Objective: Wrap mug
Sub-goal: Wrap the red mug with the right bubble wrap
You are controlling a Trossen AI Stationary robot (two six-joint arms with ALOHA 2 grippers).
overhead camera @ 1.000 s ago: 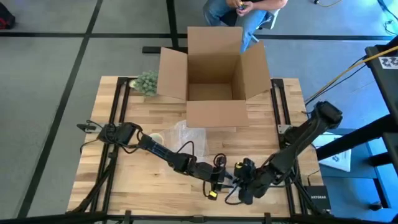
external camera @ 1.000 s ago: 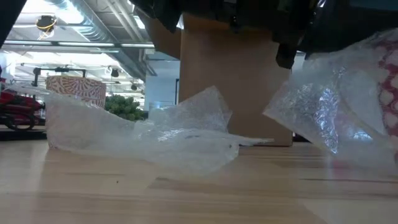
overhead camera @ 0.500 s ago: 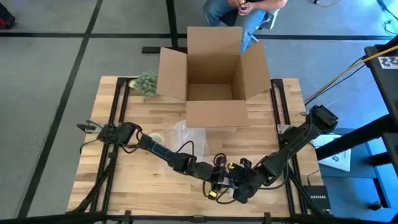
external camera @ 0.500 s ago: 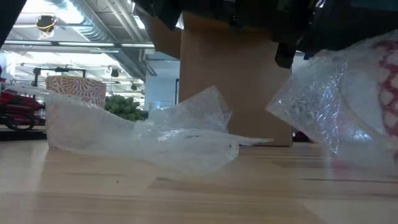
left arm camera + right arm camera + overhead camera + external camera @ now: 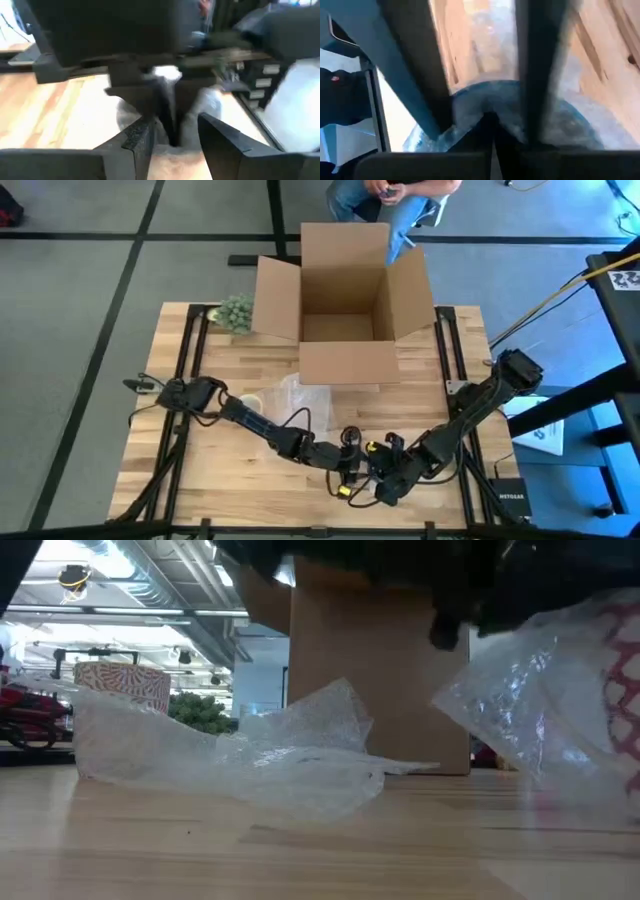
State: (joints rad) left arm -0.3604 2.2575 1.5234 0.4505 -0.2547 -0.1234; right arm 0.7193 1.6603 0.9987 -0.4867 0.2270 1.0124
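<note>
Both arms meet at the desk's (image 5: pixel 200 470) near edge. Left end effector (image 5: pixel 170 135) part-open; right end effector (image 5: pixel 487 125) straddles the wrapped mug (image 5: pixel 600 710). Draw the bubble wrap (image 5: pixel 510 700) taut, not torn.

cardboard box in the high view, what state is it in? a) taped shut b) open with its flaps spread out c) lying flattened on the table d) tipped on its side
b: the cardboard box stands upright at the far edge of the table with its flaps folded outward, and the high view looks down into its inside.
</note>
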